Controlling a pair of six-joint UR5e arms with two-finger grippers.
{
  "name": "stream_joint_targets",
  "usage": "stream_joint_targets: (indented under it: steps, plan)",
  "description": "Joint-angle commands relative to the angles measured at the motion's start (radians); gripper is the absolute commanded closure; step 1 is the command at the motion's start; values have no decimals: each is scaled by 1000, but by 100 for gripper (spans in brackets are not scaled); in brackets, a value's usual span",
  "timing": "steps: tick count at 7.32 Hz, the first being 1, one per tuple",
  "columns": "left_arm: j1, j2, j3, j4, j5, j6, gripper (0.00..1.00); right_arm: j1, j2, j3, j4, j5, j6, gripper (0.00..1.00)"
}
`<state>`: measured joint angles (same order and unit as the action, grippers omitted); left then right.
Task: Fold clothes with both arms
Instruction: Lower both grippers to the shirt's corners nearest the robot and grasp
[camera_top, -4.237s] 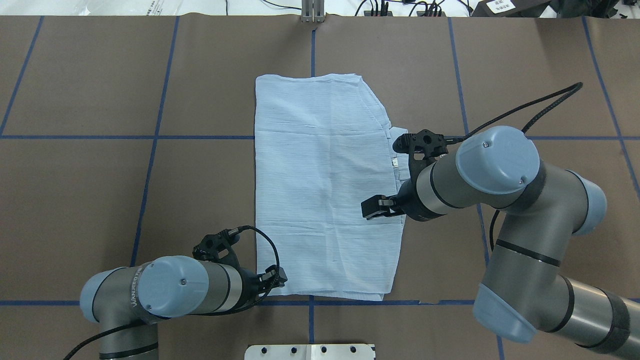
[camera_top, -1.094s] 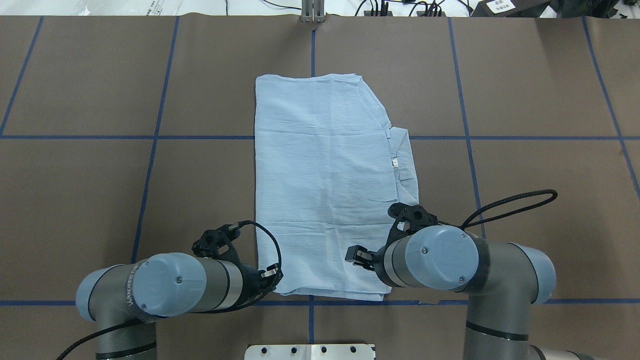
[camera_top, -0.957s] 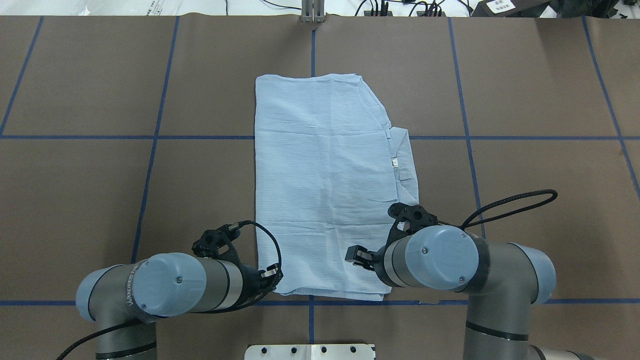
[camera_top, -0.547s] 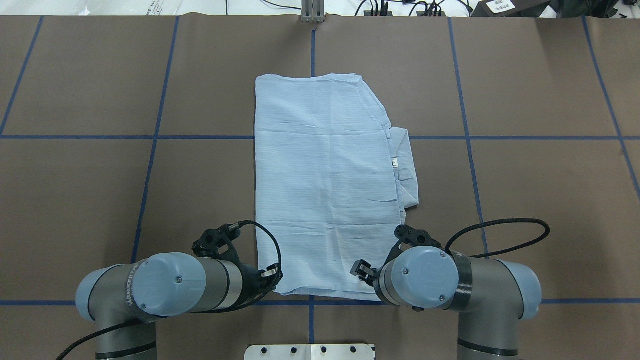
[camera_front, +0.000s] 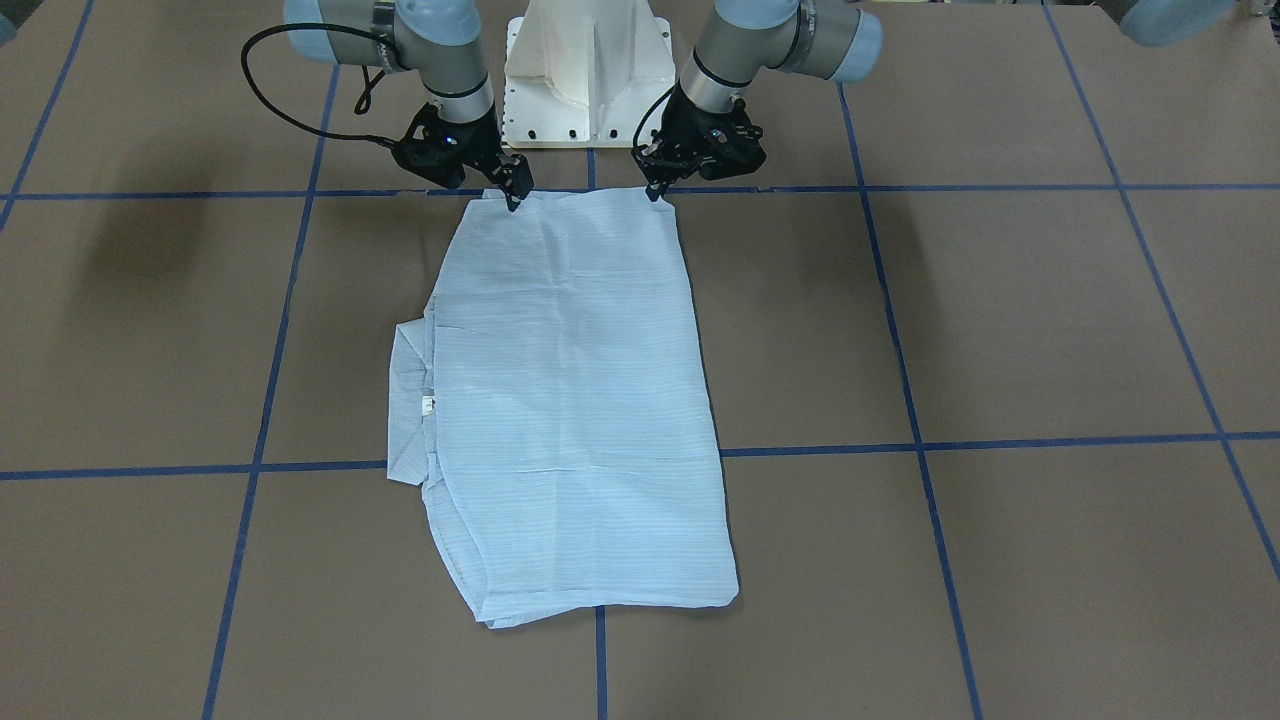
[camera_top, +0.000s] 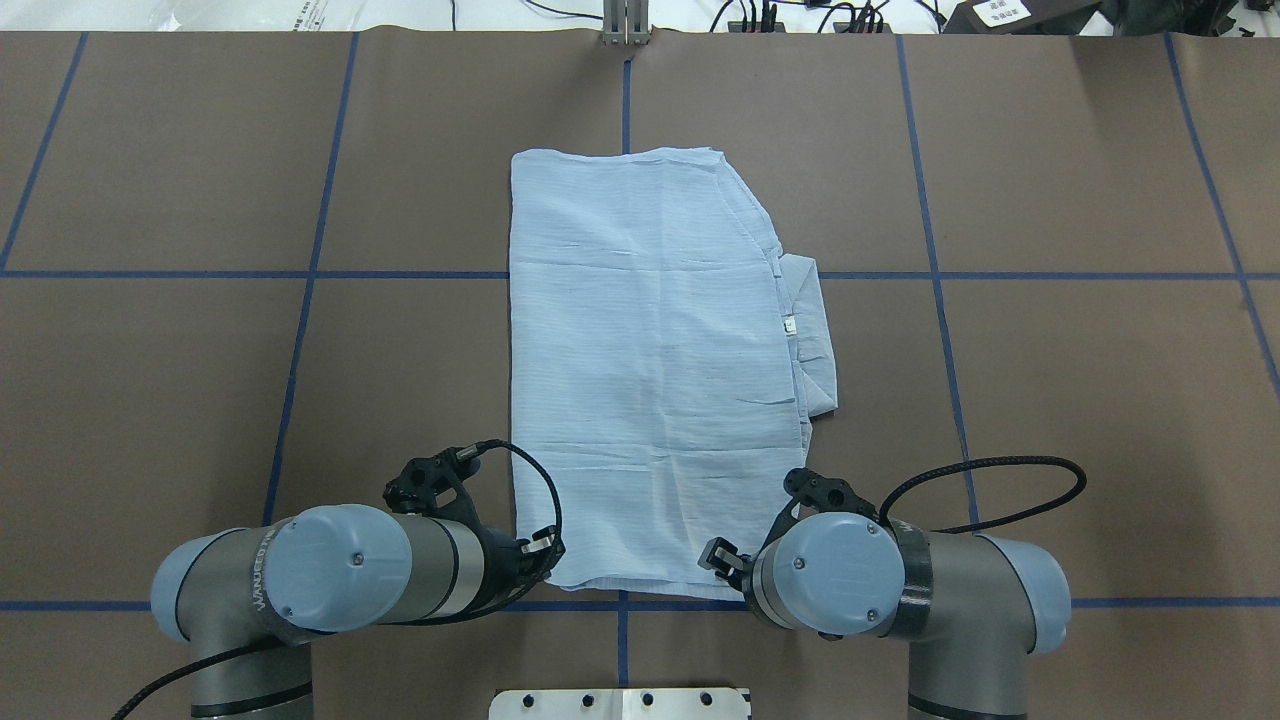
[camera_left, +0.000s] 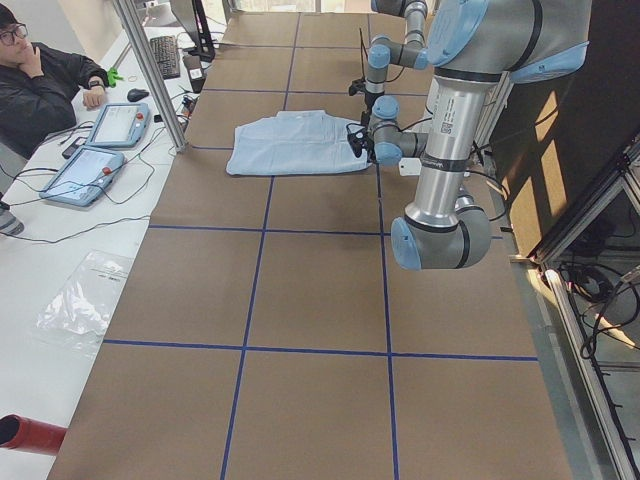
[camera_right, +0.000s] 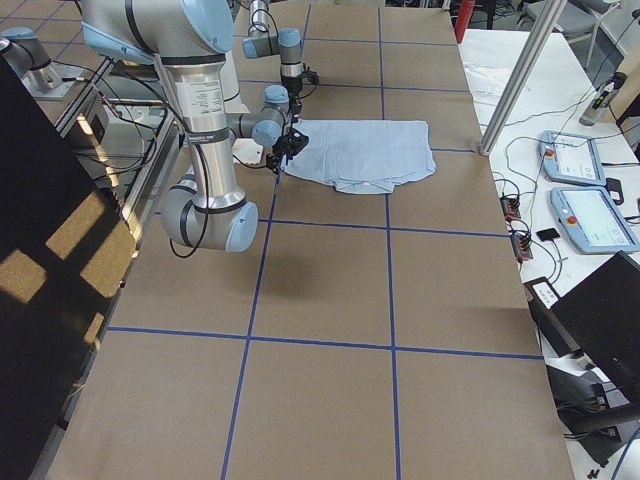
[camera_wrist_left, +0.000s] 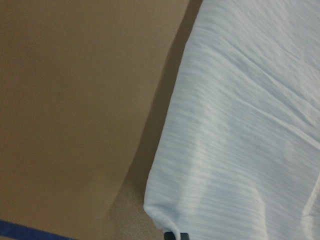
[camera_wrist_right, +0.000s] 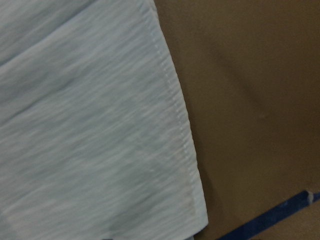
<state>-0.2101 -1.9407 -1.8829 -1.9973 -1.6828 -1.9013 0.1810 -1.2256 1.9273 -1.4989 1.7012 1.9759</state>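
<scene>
The light-blue shirt (camera_top: 650, 370) lies folded into a long flat rectangle on the brown table, with its collar (camera_top: 812, 340) and white tag (camera_top: 789, 324) sticking out on the right. My left gripper (camera_top: 545, 560) sits at the shirt's near-left corner. The left wrist view shows that corner (camera_wrist_left: 165, 215) slightly raised, with a dark fingertip (camera_wrist_left: 175, 235) on it, so this gripper looks shut on the fabric. My right gripper (camera_top: 722, 558) is low at the near-right corner and looks open. The right wrist view shows that corner (camera_wrist_right: 197, 220) lying flat. In the front view the left gripper (camera_front: 655, 190) and the right gripper (camera_front: 512, 195) stand at the shirt's top edge.
The white pedestal base (camera_front: 585, 70) stands just behind the shirt's near edge. Blue tape lines (camera_top: 300, 330) grid the table. A seated operator (camera_left: 40, 80), two tablets (camera_left: 85, 170) and a metal post (camera_left: 150, 70) are past the far edge.
My right arm has pulled back from over the shirt's collar side toward the robot and come down at the near-right corner. My left gripper has stayed at the near-left corner.
</scene>
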Motion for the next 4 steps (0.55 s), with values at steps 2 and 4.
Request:
stream_joint_targets:
  steps: [2, 4]
  plan:
    - [0, 0, 5, 0, 0, 1, 100, 0, 3, -1, 2, -2, 0, 13]
    - [0, 0, 8, 0, 2, 2, 100, 2, 3, -1, 2, -2, 0, 15]
